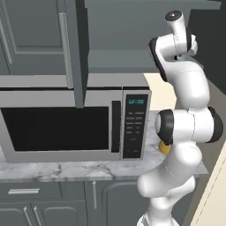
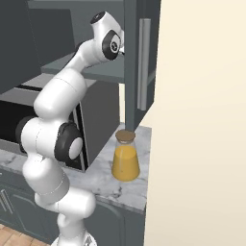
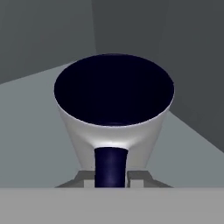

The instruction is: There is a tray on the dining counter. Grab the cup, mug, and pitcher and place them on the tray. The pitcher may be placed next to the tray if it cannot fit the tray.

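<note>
Two fingers: you see them pressed on each side of the mug's dark handle, holding it.
Mug: right in front of your gripper, on a grey shelf.
Look: pale outside, dark navy inside.
Pitcher: orange, on the marble counter beside the microwave.

1. Kitchen, rendered.
2. Landmark: steel microwave standing on a grey-veined marble counter.
3. Above the microwave: dark grey wall cabinets with bar handles.
4. Below the microwave: matching base cabinets.
</note>
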Available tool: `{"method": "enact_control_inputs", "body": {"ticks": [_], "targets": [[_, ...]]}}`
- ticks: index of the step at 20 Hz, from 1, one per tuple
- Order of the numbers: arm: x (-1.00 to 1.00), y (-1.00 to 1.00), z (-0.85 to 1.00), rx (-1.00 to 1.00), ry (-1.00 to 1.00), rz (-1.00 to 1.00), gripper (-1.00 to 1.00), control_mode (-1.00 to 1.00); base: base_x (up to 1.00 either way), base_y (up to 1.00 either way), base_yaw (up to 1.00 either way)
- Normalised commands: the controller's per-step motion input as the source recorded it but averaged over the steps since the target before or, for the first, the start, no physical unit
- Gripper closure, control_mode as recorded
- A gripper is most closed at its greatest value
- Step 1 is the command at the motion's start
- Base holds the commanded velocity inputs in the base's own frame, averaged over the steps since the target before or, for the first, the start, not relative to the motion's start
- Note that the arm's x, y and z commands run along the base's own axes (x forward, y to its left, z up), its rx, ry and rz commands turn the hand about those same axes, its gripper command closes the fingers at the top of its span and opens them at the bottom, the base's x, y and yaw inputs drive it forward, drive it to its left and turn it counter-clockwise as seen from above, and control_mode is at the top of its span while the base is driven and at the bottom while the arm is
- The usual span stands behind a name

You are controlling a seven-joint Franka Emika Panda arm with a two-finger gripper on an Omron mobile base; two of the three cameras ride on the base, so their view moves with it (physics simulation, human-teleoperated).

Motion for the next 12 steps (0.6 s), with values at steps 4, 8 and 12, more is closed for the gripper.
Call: {"method": "enact_control_inputs", "body": {"ticks": [4, 8, 12], "targets": [[0.0, 0.0, 0.0, 0.0, 0.0, 0.0, 1.0, -1.0, 0.0, 0.0, 0.0], [-0.11, 0.0, 0.0, 0.0, 0.0, 0.0, 1.0, -1.0, 0.0, 0.0, 0.0], [-0.69, 0.08, 0.0, 0.0, -0.06, 0.0, 1.0, -1.0, 0.0, 0.0, 0.0]]}}
